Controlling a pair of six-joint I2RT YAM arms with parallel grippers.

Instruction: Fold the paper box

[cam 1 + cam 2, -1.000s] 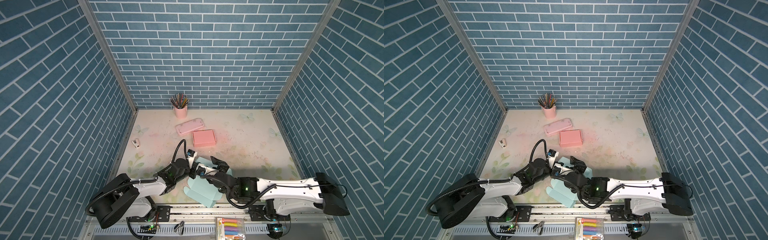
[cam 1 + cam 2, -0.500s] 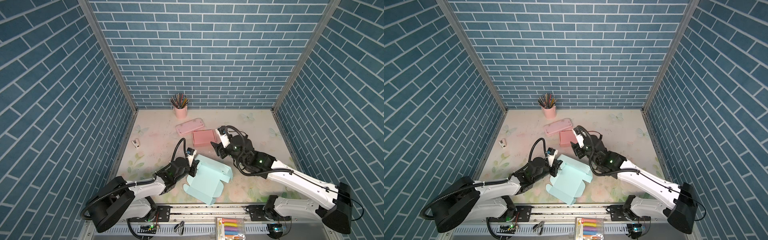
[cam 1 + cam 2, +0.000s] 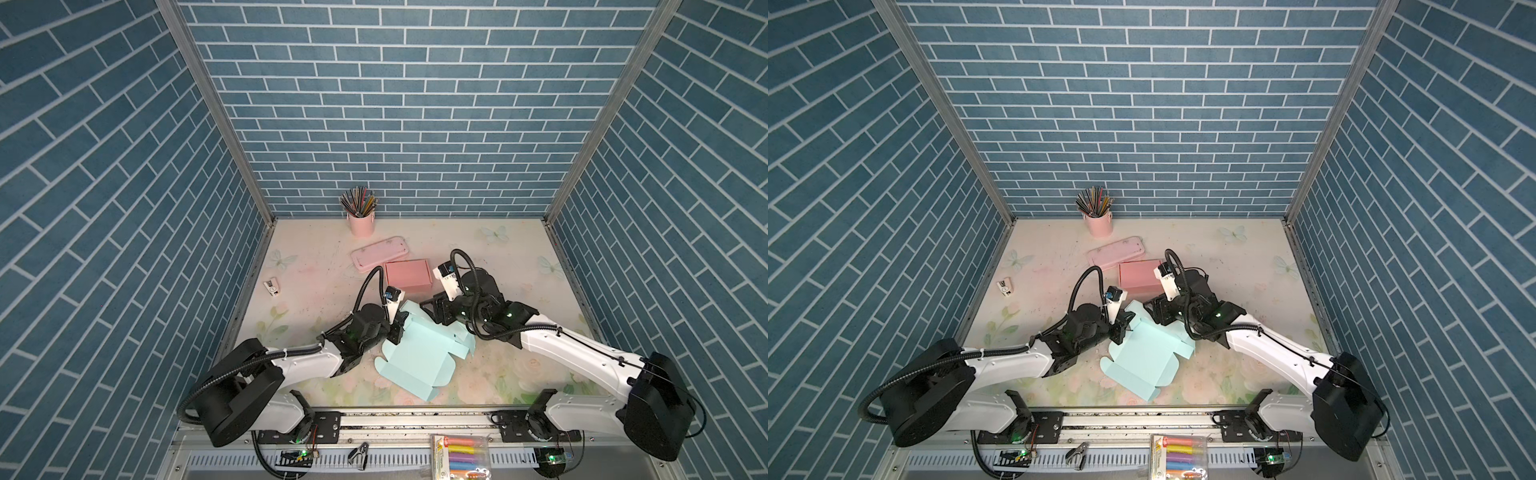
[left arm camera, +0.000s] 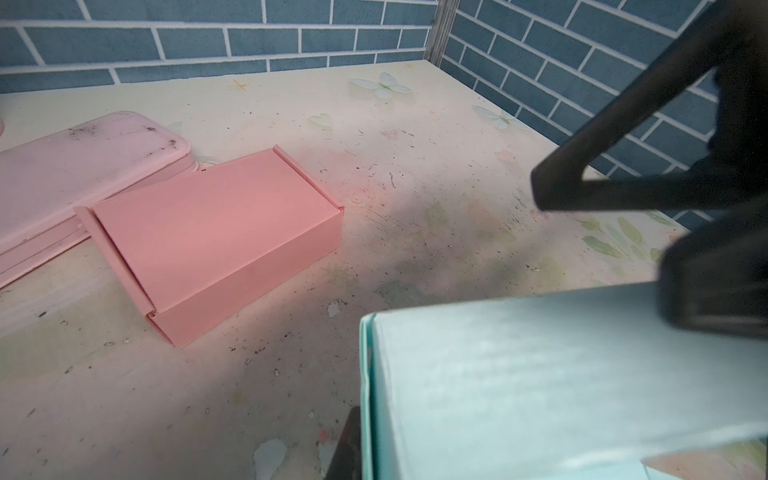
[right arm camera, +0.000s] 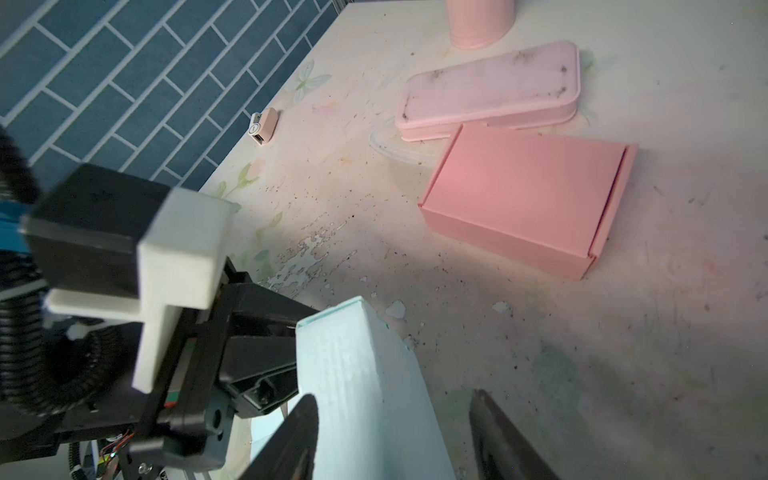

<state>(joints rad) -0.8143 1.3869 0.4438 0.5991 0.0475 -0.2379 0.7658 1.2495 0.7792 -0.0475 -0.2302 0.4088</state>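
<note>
Right wrist view shows the right fingers (image 5: 299, 440), back from the pink folded cardboard box (image 5: 523, 199), spread empty astride the raised wall of the pale-teal paper box (image 5: 353, 374). Near-closed left fingers (image 5: 266, 309) pinch that wall near the pink box, so folding can resume; bench (image 5: 582, 353) beside it lies bare.

Both top views give you bright, even light from overhead, sharp throughout, though the brick walls (image 3: 104, 208) bow outward toward the edges. In your left wrist view a soft grey shadow pools on the table (image 4: 436, 249), and the paper box (image 4: 540, 395) close to the lens looks smeared, perhaps from motion. Your right wrist view blurs likewise up close.
</note>
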